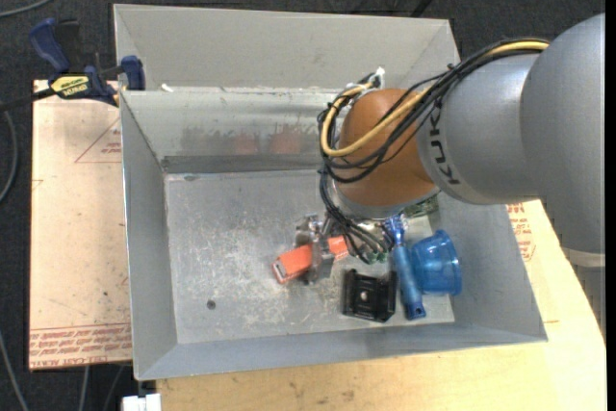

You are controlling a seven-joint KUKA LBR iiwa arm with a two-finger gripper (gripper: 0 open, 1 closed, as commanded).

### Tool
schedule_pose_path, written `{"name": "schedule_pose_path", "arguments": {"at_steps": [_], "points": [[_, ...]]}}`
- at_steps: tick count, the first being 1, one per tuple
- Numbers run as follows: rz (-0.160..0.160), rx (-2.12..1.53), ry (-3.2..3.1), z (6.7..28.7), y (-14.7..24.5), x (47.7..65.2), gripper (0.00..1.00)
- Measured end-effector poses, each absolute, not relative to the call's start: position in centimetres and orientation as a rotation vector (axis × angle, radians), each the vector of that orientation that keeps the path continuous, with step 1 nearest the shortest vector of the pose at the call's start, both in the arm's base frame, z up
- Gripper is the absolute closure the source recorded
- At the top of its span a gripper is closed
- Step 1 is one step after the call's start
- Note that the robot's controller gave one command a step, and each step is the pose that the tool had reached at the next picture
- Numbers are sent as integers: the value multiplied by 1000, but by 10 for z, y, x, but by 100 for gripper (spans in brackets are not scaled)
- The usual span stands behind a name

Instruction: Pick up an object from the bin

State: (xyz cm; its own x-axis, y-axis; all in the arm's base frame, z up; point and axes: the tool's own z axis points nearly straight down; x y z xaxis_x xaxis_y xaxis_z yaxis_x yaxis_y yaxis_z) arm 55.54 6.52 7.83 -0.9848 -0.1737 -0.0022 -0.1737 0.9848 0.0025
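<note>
The fingers point(310, 236) look slightly apart, set down on the bin point(221, 236) floor at a small orange block point(294, 263), though wrist and cables hide much of them. The gripper point(313, 253) stands near the middle of the floor, and the block juts out to its left, lying flat. It seems to be the thing to be picked.

Judging from this, 3 things could go wrong:
1. The block appears caught near its middle, but closing could still pivot it out sideways.
2. A black square part point(369, 295) lies just beside the gripper, toward the near wall. A skewed lift could drag it along.
3. A blue cup point(435, 263) sits close on the right, under the wrist, which could knock it.
</note>
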Motion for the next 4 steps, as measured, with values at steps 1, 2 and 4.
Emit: {"name": "schedule_pose_path", "arguments": {"at_steps": [1,2,4], "points": [[6,-356,3118,196,68,567,100],[6,-355,3118,196,68,567,100],[7,-1006,2973,192,29,587,100]]}}
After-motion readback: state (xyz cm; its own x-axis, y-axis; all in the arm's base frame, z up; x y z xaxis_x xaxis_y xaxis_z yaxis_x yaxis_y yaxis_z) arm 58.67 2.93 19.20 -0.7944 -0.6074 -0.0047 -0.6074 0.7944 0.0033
